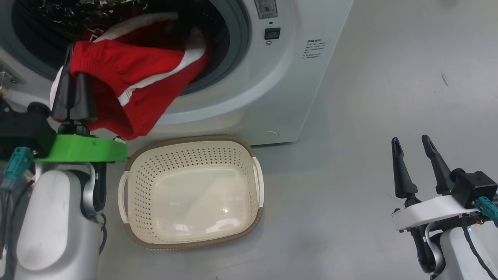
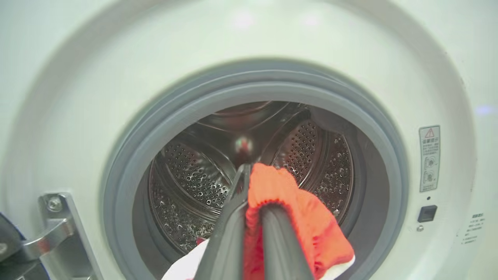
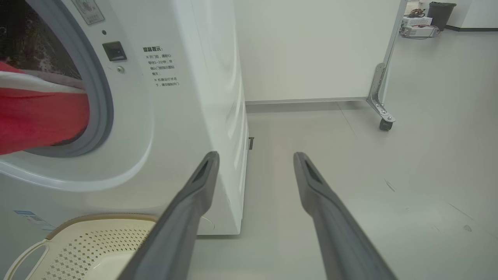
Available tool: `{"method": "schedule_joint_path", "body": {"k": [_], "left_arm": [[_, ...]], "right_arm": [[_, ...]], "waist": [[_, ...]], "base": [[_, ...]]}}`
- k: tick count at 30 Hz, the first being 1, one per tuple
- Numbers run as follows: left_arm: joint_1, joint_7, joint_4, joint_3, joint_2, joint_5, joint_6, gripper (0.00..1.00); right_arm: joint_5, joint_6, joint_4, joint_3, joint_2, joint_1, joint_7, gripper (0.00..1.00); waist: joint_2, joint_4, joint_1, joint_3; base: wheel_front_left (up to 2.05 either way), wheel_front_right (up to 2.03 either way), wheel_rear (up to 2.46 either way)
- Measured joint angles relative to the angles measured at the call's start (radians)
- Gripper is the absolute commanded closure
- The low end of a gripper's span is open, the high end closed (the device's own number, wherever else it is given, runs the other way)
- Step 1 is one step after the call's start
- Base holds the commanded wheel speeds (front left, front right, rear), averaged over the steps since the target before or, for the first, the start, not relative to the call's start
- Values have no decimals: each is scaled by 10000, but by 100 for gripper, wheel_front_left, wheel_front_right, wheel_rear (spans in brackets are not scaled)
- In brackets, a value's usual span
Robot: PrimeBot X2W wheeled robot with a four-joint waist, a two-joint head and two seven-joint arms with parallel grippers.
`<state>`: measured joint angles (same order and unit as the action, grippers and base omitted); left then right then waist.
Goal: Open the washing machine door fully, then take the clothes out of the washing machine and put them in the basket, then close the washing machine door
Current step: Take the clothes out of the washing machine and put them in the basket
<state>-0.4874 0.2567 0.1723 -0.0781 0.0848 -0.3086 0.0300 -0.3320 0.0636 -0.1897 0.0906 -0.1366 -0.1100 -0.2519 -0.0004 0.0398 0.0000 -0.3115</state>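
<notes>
My left gripper (image 1: 74, 77) is shut on a red garment with white stripes (image 1: 144, 81), held just outside the washing machine's (image 1: 288, 81) grey-ringed opening; the cloth trails back into the drum. The left wrist view has the red cloth (image 2: 295, 210) pinched between the fingers in front of the steel perforated drum (image 2: 186, 182). A second red piece (image 1: 99, 33) lies deeper in the drum. The cream basket (image 1: 249, 155) stands on the floor below the opening, nothing in it. My right gripper (image 1: 413, 144) hangs open over the floor at the right. The door is out of view apart from its hinge bracket (image 2: 58, 229).
The grey floor (image 1: 389, 97) stretches to the right of the machine. A white partition on a castor (image 3: 385, 123) stands behind, with a dark bin (image 3: 441, 15) far off. The basket's rim (image 3: 89, 219) shows low left in the right wrist view.
</notes>
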Motion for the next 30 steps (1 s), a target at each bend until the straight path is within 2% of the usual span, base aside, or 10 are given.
{"method": "schedule_joint_path", "body": {"k": [7, 17, 24, 30], "left_arm": [[1244, 0, -575, -257, -96, 36, -31, 100], [2880, -174, -437, -899, -228, -127, -29, 100], [3085, -504, 286, -1262, -299, -420, 142, 100], [3044, -934, 1471, -1534, -299, -441, 305, 100]], "right_arm": [[0, -2, 301, 6, -21, 34, 15, 0], [0, 58, 598, 186, -21, 66, 174, 0], [0, 73, 748, 351, 40, -55, 265, 0], [0, 144, 817, 474, 130, -292, 265, 0]], "waist": [[0, -279, 0, 2], [0, -339, 0, -372], [0, -228, 0, -776], [0, 14, 0, -1111]], "base": [[0, 0, 0], [0, 0, 0], [0, 0, 0], [0, 0, 0]]}}
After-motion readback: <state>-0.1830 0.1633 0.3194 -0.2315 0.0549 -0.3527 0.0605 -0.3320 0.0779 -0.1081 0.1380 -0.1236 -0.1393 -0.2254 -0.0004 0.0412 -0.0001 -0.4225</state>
